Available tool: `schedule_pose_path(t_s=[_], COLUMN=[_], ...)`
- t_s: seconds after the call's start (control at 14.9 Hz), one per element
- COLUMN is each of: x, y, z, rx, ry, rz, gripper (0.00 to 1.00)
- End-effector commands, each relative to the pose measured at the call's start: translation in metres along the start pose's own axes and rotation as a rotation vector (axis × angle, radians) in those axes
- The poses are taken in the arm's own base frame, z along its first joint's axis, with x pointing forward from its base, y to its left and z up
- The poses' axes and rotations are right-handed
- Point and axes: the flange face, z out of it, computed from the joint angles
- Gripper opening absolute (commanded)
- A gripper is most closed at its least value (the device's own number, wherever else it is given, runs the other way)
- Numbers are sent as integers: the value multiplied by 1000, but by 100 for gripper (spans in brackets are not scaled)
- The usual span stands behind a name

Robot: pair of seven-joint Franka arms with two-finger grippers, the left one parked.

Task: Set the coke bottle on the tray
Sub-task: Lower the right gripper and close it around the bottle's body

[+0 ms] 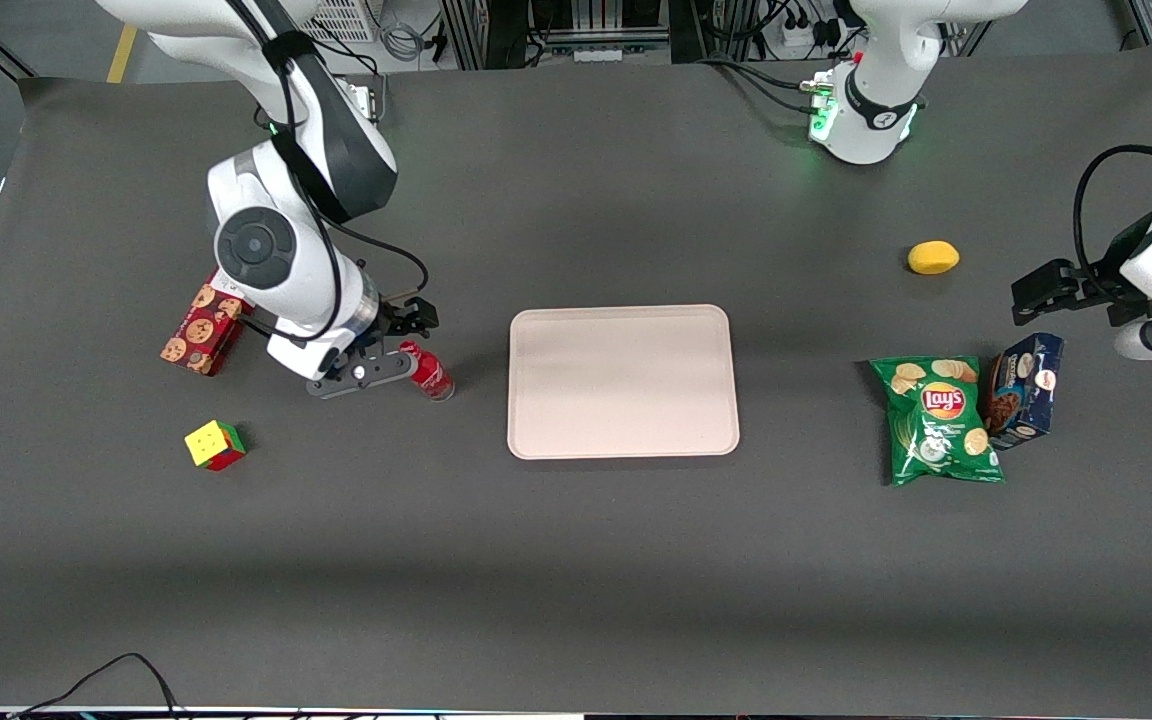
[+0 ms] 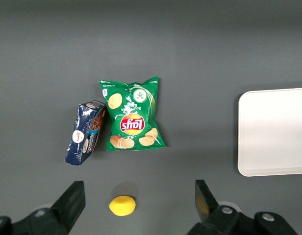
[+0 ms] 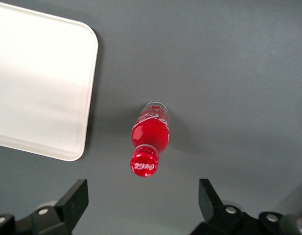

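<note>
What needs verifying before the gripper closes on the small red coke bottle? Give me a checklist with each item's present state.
1. Gripper open: ok, both fingers stand spread wide.
2. Small red coke bottle with red cap standing upright on the table: ok.
3. Bottle between the fingers: not ok, the gripper hangs above the cap, not yet around it.
4. Bottle centred under the gripper: ok, roughly midway in the right wrist view.
5. Large flat pinkish-beige tray bare: ok, nothing lies on it.
6. Path from bottle to tray: ok, only dark table between them.
</note>
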Motion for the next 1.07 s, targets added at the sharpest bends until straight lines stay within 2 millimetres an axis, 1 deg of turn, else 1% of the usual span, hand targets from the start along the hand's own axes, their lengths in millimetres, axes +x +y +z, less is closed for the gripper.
schedule_pose_path(t_s=[0.0, 0.07, 0.27, 0.54, 1.01], x=[8, 10, 15, 14, 9], y=[-2, -2, -2, -2, -1], z=[19, 28, 42, 65, 76], rx=[11, 8, 8, 0, -3], ry=[-8, -21, -26, -65, -77], rz=[23, 24, 26, 27, 48], gripper=[100, 100, 100, 100, 100])
